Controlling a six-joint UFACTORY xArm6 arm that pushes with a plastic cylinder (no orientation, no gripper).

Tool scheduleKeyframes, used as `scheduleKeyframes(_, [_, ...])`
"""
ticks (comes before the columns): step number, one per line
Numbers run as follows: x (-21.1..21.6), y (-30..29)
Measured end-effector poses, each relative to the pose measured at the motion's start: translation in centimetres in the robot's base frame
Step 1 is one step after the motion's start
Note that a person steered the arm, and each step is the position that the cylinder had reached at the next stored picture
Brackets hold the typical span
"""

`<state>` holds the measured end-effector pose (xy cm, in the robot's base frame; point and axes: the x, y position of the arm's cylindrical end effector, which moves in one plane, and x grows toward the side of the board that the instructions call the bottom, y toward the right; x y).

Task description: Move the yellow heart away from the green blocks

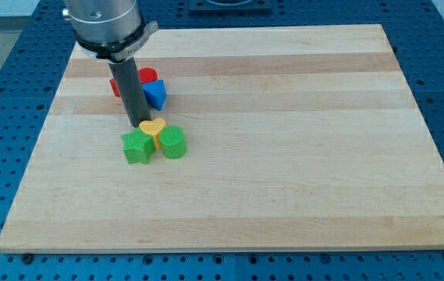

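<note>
Yellow heart (152,128) sits on wooden board (284,156), left of centre, wedged between two green blocks and touching both: green star-like block (136,147) at lower left, green round block (173,142) at lower right. My tip (143,126) rests just at heart's upper left, seemingly touching. No fingers on this rod. Behind rod: red block (147,76), partly hidden, beside blue block (155,94).

Yellow heart (153,128): 1 small block lying flat on the wooden tabletop (300,156), left of centre, lobes toward the view's top. It sits wedged between 2 green blocks, touching both: a green star-like block (136,147) at its lower left and a green cylinder (173,142) at its lower right.
</note>
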<state>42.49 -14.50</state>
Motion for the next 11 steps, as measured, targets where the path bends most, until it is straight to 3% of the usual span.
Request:
scheduleKeyframes(1, [-1.4,-0.4])
scheduleKeyframes(2, [-1.2,-5.4])
scheduleKeyframes(3, [2.0,-8.1])
scheduleKeyframes(7, [3.9,5.4])
scheduleKeyframes(9, [2.4,10.9])
scheduleKeyframes(11, [4.7,3.5])
